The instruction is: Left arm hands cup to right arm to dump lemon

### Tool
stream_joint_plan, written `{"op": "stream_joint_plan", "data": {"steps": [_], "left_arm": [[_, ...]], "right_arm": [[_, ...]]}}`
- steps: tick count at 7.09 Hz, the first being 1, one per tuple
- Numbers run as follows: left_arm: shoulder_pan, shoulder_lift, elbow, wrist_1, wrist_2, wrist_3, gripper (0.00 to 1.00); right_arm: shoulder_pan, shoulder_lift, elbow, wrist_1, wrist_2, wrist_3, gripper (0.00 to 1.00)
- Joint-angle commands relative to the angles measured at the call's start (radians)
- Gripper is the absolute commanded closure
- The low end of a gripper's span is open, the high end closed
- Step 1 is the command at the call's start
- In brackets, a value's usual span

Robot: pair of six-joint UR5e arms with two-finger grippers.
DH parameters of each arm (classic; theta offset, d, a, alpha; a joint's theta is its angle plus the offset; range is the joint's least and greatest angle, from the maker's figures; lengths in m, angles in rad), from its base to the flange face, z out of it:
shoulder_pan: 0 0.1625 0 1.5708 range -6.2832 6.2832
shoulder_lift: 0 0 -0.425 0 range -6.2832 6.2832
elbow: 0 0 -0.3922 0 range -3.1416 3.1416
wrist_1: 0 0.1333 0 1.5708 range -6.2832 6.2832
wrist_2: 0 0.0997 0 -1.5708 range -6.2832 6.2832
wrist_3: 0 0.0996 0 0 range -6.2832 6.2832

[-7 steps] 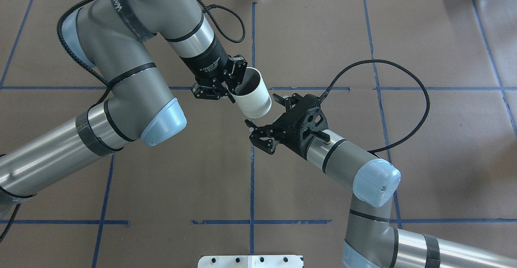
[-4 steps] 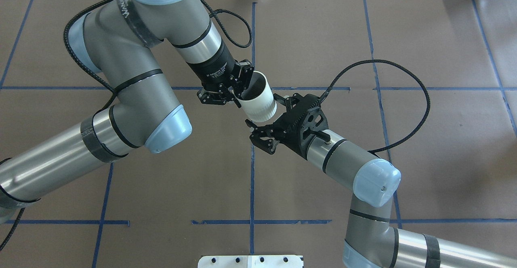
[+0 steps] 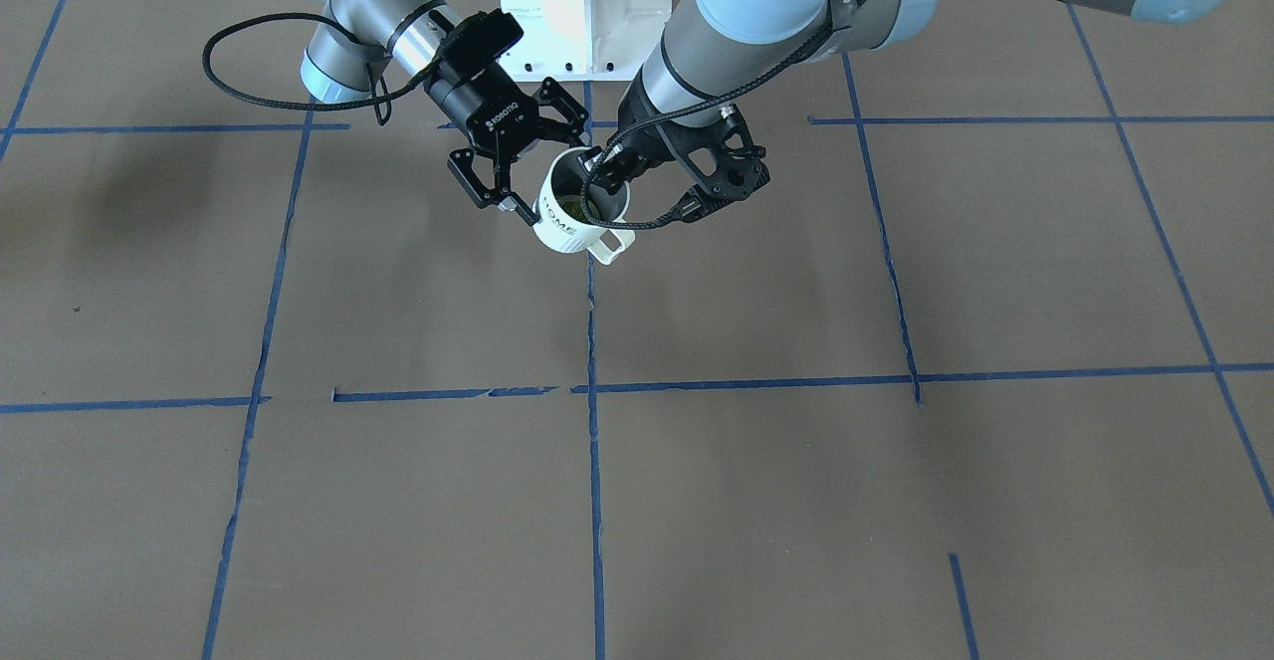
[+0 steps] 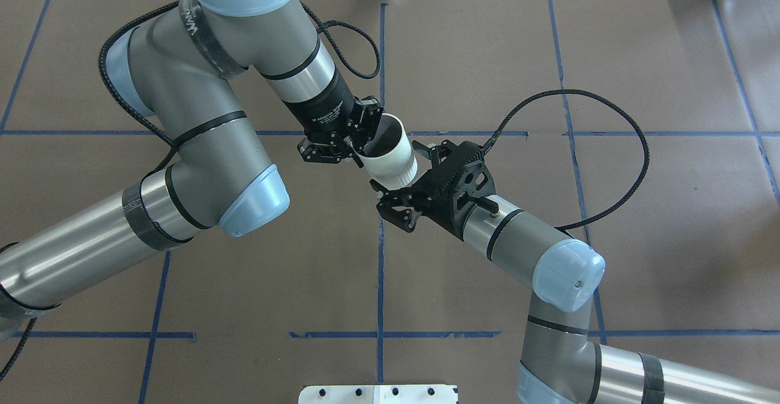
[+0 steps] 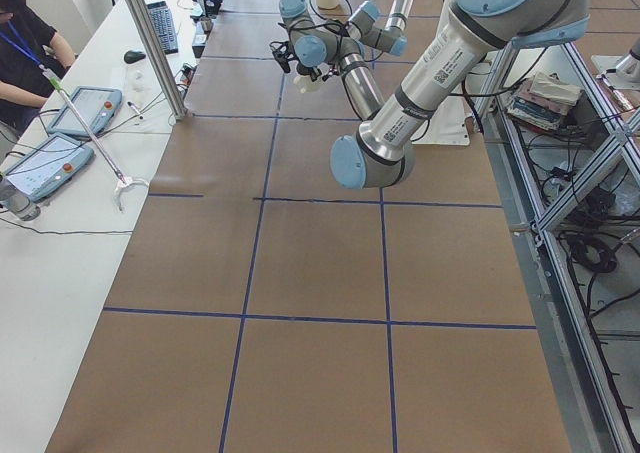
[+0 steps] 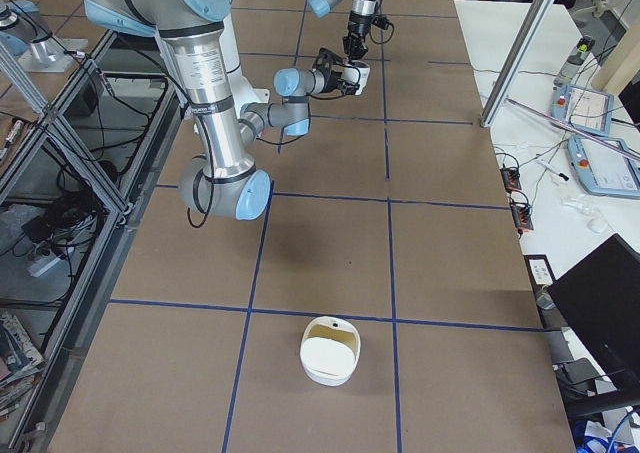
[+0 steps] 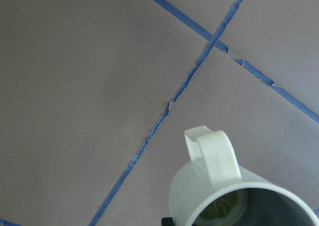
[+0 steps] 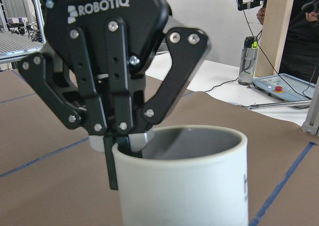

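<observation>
- Front view: at upper centre I see the left gripper (image 3: 597, 174) clamped on the cup's (image 3: 567, 230) rim, with the lemon (image 3: 569, 206) inside. The right gripper (image 3: 547, 170) is spread wide just beside it.
- Overhead: the cup is tilted and held above the table (image 4: 548, 239) — its base appears to sit between the right gripper's parted fingers.
- Side views: the cup is far off and too small for me to judge either grip.
- Left wrist: the cup is at lower right, handle pointing up-frame, lemon inside.
- Right wrist: one left finger is inside the rim, one outside — the cup fills the lower frame.

Two arms (image 4: 201, 142) (image 4: 530, 245), one cup (image 4: 390, 160), one lemon (image 7: 222, 211), one bowl (image 6: 330, 351).
</observation>
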Motion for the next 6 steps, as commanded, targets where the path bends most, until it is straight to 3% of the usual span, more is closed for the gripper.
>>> {"op": "stream_joint_plan", "data": {"steps": [1, 6], "left_arm": [[0.0, 0.004, -0.011, 0.0, -0.001, 0.0, 0.98], [0.004, 0.003, -0.044, 0.003, -0.013, 0.0, 0.98]], "right_arm": [[0.0, 0.0, -0.001, 0.0, 0.0, 0.0, 0.01], [0.002, 0.0, -0.001, 0.0, 0.0, 0.0, 0.01]]}}
